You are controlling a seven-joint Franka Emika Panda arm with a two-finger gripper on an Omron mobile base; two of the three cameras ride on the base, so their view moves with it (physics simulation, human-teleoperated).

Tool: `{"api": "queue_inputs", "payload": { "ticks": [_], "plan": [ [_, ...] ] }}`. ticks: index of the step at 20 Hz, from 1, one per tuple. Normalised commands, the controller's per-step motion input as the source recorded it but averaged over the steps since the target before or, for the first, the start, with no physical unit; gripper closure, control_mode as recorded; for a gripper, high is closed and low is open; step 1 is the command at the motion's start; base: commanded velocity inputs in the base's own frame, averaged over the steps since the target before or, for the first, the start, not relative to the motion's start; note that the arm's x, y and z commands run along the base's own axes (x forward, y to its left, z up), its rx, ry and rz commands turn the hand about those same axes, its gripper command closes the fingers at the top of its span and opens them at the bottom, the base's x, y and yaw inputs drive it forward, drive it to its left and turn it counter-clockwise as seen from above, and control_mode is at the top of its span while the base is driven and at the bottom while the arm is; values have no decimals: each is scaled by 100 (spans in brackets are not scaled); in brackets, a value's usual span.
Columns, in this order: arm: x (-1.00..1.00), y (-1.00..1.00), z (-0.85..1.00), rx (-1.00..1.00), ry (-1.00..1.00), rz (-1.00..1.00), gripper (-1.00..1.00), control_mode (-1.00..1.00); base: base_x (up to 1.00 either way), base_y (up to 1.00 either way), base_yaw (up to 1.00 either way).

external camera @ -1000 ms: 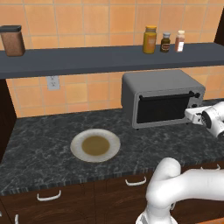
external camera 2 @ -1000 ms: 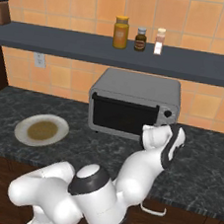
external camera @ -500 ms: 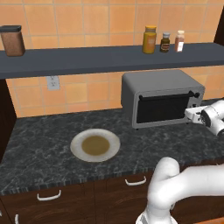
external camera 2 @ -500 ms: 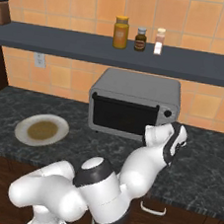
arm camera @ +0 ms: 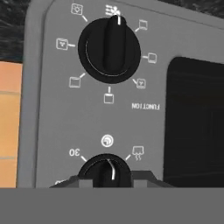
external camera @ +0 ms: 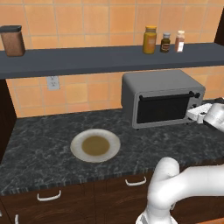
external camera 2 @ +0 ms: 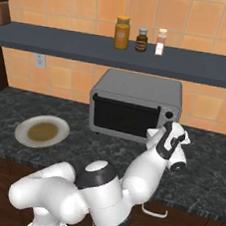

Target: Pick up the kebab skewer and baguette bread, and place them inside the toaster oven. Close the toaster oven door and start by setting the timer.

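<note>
Little is seen to have moved since the earlier frames: the gripper (external camera: 196,114) is kept at the knob column of the toaster oven (external camera: 159,97), with only a turn of the wrist and a slight shift of the arm. In the hand view the jaws are narrowed around the lower timer knob (arm camera: 105,171), apparently gripping it, below the larger function knob (arm camera: 109,50). The toaster oven stands on the tabletop (external camera: 39,144) at the wall, right of a bare plate (external camera: 95,145); its toaster oven door (external camera: 164,107) is shut, dark glass in a grey frame. A slip is judged the main risk: should the narrow grip sit off-centre on the small knob, turning may skid and the timer stay unset.
</note>
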Motion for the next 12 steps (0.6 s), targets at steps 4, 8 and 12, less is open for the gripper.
{"api": "queue_inputs", "payload": {
  "ticks": [4,8,12],
  "plan": [
    [1,52,0,0,0,0,100,-100,0,0,0],
    [5,78,0,6,0,-5,100,-100,0,0,0],
    [15,82,1,15,0,-16,100,-100,0,0,0]
  ]
}}
